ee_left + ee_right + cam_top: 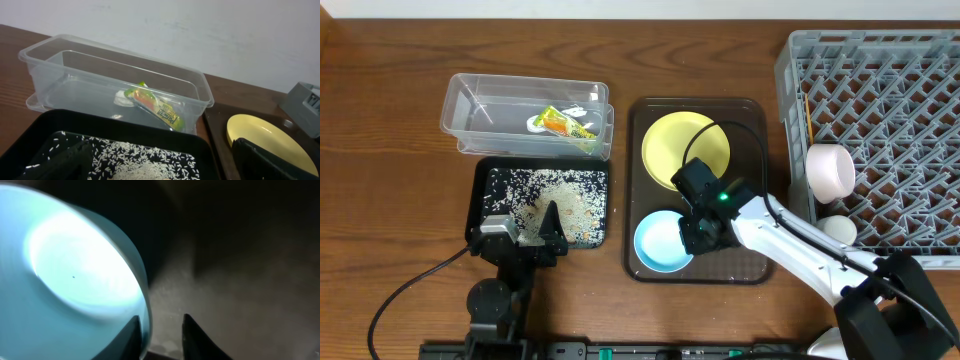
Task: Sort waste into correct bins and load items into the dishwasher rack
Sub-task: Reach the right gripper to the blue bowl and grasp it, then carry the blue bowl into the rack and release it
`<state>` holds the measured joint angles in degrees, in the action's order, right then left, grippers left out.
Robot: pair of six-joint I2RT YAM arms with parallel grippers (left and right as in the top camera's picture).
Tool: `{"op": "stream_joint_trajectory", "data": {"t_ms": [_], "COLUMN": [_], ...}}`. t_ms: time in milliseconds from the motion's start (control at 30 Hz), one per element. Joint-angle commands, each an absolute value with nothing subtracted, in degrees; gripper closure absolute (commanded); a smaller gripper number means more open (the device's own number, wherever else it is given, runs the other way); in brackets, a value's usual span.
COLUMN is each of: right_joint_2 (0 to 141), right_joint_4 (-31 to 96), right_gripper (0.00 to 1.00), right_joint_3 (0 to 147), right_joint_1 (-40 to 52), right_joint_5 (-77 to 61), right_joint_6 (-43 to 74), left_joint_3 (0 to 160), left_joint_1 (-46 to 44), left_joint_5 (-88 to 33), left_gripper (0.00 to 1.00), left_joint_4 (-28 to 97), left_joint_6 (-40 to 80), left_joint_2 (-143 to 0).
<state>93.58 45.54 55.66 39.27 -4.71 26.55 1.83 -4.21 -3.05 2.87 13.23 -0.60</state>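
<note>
Wood table (380, 200): one clear tub (460, 100), one yellow plate (670, 145), one blue bowl (658, 245).

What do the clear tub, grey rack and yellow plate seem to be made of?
Clear tub: thin glossy transparent plastic; the wrapper shows through its wall. Grey rack: matte moulded plastic lattice, probably. Yellow plate: smooth, faintly shiny; plastic or ceramic, can't tell.
</note>
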Motion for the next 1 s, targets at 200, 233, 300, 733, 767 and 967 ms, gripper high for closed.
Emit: {"op": "stream_joint_trajectory", "data": {"t_ms": [200, 233, 300, 733, 767, 967], "right_joint_2": [91.1, 89.7, 86.7, 72.8, 73.1, 78.5], "right_joint_4": [48.8, 50.3, 53.1, 41.9, 40.3, 29.3], "right_gripper": [0.99, 0.99, 0.99, 0.99, 0.99, 0.99], "right_joint_3": [57.1, 58.2, 60.6, 69.1, 69.1, 69.0], "right_joint_1": [38.2, 37.6, 36.0, 19.8, 18.6, 10.2], "right_joint_5": [3.3, 6.3, 13.2, 58.6, 59.0, 59.0], "right_joint_6": [27.4, 27.4, 28.1, 24.5, 23.2, 14.0], "left_joint_3": [0.2, 0.2, 0.2, 0.2, 0.2, 0.2], "left_joint_1": [-3.9, -3.9, -3.9, -3.9, -3.9, -3.9], "left_joint_5": [-3.0, -3.0, -3.0, -3.0, -3.0, -3.0], "left_gripper": [0.09, 0.09, 0.09, 0.09, 0.09, 0.09], "left_joint_4": [3.7, 3.7, 3.7, 3.7, 3.7, 3.7], "left_joint_6": [12.7, 12.7, 12.7, 12.7, 12.7, 12.7], "left_joint_2": [-0.2, -0.2, -0.2, -0.2, -0.2, -0.2]}}
